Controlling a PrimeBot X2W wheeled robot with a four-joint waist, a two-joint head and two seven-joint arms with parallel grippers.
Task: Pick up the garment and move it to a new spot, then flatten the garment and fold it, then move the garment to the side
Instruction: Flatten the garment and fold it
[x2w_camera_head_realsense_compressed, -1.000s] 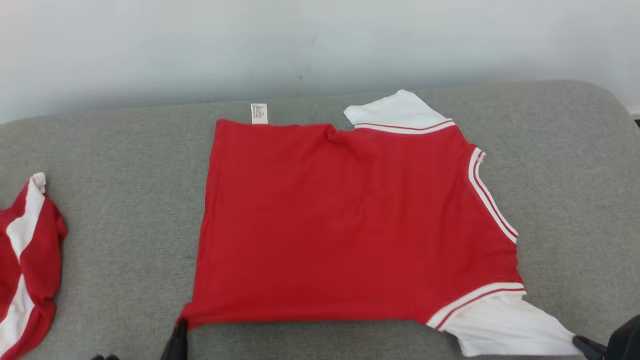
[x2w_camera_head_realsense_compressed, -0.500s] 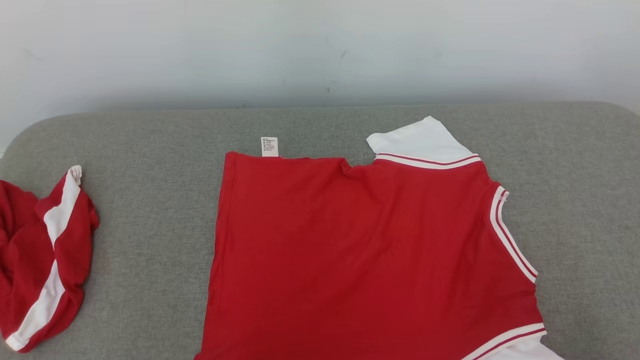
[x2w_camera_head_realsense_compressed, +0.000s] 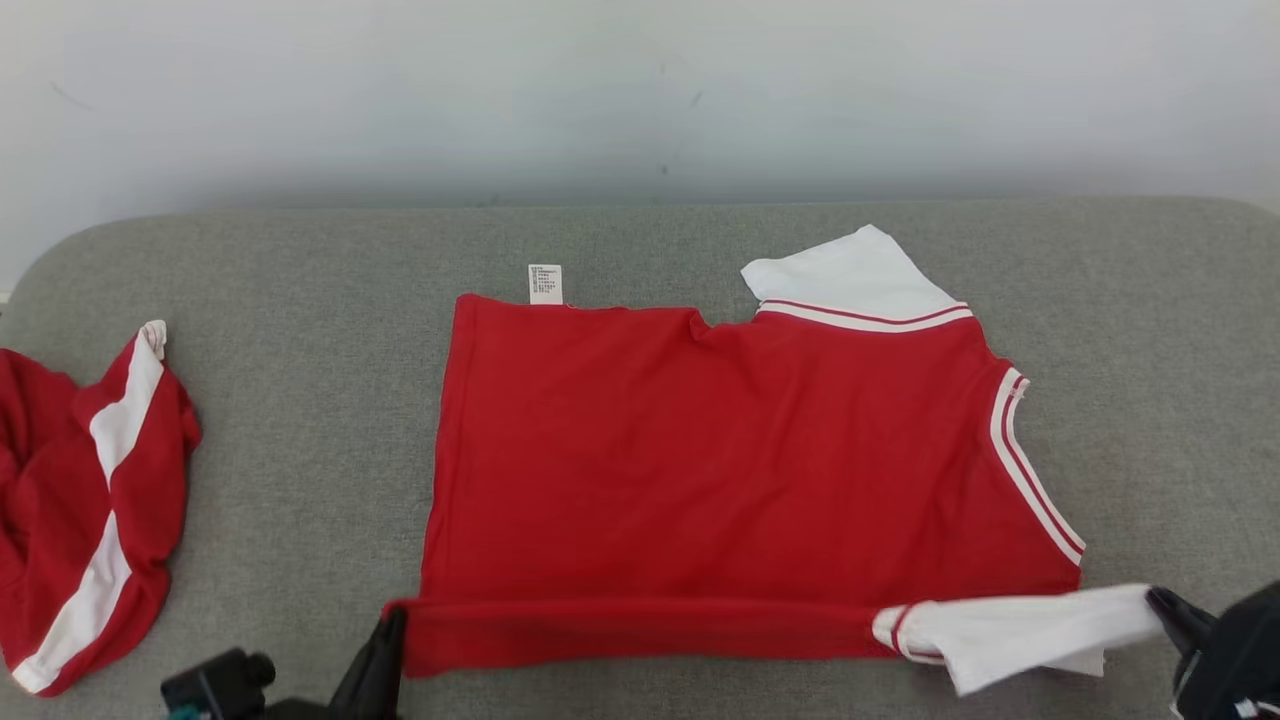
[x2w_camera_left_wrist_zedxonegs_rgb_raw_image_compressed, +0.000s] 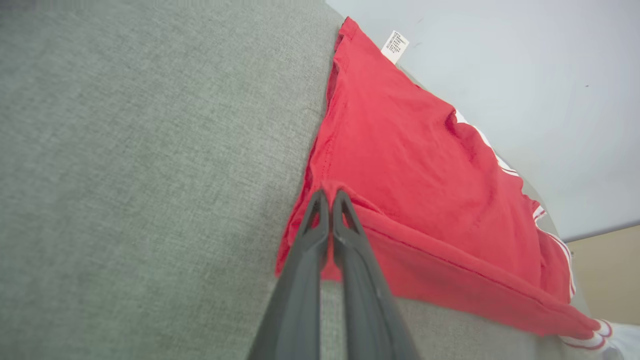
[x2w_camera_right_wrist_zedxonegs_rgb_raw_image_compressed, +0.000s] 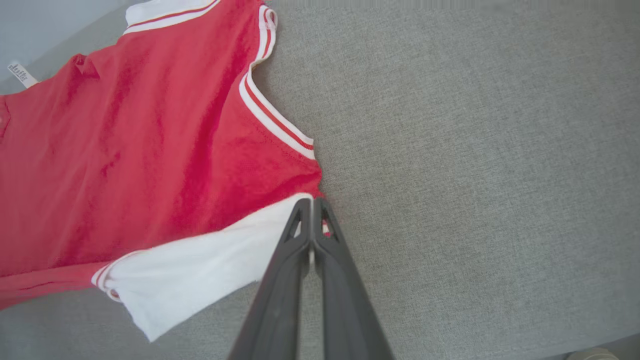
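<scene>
garment (x2w_camera_head_realsense_compressed: 720, 460) lies spread on the grey cloth-covered surface (x2w_camera_head_realsense_compressed: 280, 400), red with white sleeves, just right of the middle, and its near edge is held at both ends. nearest on the left, the left pincer (x2w_camera_head_realsense_compressed: 388, 628) is clenched on the near left corner of the red cloth; in the left wrist view its fingers (x2w_camera_left_wrist_zedxonegs_rgb_raw_image_compressed: 314, 240) press together with the corner nipped at their tips. nearest on the right, the right pincer (x2w_camera_head_realsense_compressed: 1165, 605) is clenched on the outer end of the near sleeve (x2w_camera_head_realsense_compressed: 1020, 625), and in the right wrist view its fingers (x2w_camera_right_wrist_zedxonegs_rgb_raw_image_compressed: 292, 255) are closed on the white cloth. between the two grips the near edge of the red body stands turned up as a narrow straight band, and the near sleeve is drawn out to the right, its lower flap hanging loose. beyond that band the body lies flat with soft creases. the neckline trim (x2w_camera_head_realsense_compressed: 1040, 495), white with a red stripe, runs along the right side. well apart on the left lies a second garment (x2w_camera_head_realsense_compressed: 90, 500), red with a white stripe, crumpled. at the far edge the far sleeve (x2w_camera_head_realsense_compressed: 850, 272) points away toward the back, and a small white care label (x2w_camera_head_realsense_compressed: 545, 283) sticks out on the far left. farthest back is a pale wall (x2w_camera_head_realsense_compressed: 640, 90).
</scene>
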